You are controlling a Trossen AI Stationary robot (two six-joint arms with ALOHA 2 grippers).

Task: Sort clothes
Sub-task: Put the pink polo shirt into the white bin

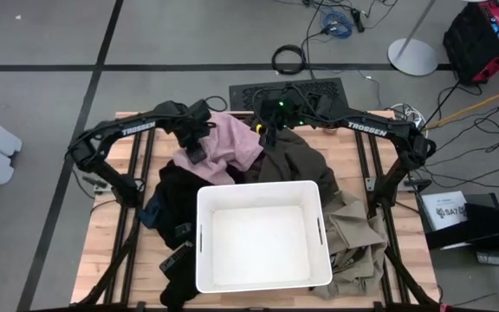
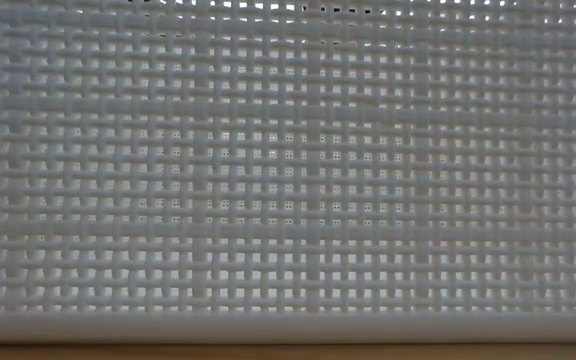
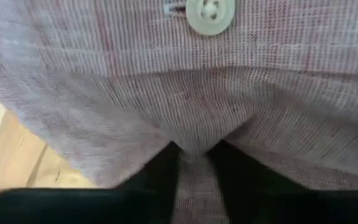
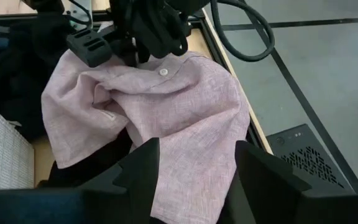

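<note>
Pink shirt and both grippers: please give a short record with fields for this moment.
pink shirt: crumpled at the table's far edge, beside the olive garment
left gripper: fingers pinching a fold of the pink shirt
right gripper: open, above the pink shirt, holding nothing
bin: white, nothing inside, at the table's middle
khaki garment: right of the bin
black clothes: left of the bin
</note>
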